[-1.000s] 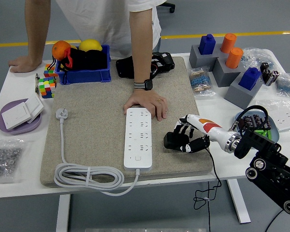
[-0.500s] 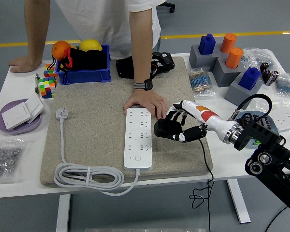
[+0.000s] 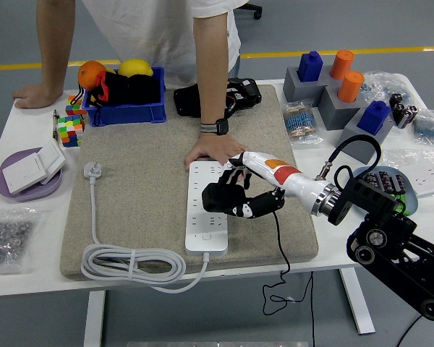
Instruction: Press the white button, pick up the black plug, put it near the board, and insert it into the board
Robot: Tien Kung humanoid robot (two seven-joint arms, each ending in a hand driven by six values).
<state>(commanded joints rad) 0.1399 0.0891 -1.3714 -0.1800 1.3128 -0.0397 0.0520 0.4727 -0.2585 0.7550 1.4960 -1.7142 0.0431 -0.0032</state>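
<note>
The black plug (image 3: 218,197) is clamped in the right hand (image 3: 240,196) and held right over the white board (image 3: 206,210), which is pinned at its far end by a person's hand (image 3: 213,152), so pretty much only the actual insertion is left.

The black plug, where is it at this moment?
In the head view, the black plug is held in the right hand, over the middle of the white power strip, just in front of the person's hand.

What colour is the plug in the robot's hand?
Black. The plug shows best in the head view, held over the white power strip.
</note>
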